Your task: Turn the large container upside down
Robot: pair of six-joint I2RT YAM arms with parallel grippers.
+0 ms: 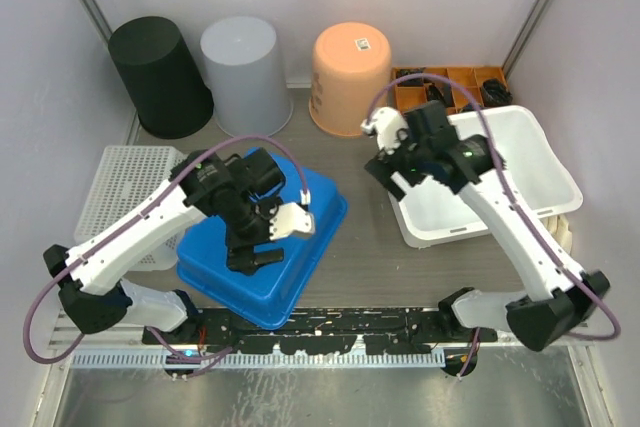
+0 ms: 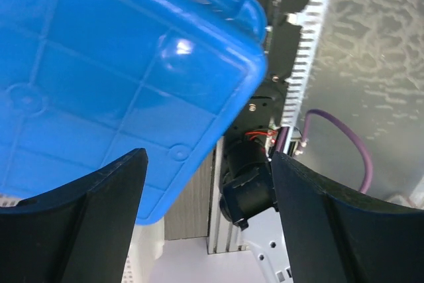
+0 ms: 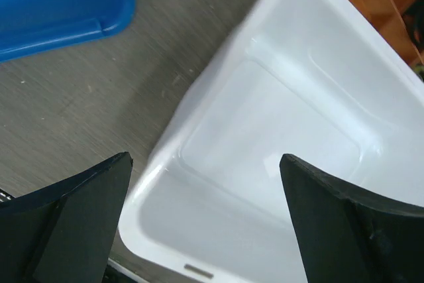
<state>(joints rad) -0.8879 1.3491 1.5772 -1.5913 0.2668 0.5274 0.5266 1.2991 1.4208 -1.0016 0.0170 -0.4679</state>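
A blue rectangular container [image 1: 215,272] lies left of centre with its ribbed underside facing up; that underside fills the upper left of the left wrist view [image 2: 99,77]. My left gripper [image 1: 245,252] is open just above it, holding nothing, its fingers [image 2: 99,217] spread over the container's near corner. A larger white tub [image 1: 540,162] stands upright and empty on the right. My right gripper [image 1: 388,175] is open and empty above the tub's near-left corner, and the tub's inside [image 3: 278,137] shows between its fingers [image 3: 73,217].
Black [image 1: 158,75], grey [image 1: 245,72] and orange [image 1: 350,77] buckets stand upside down at the back. A white lattice basket [image 1: 120,182] lies at the left, partly under the blue container. An orange compartment tray [image 1: 450,82] sits behind the tub.
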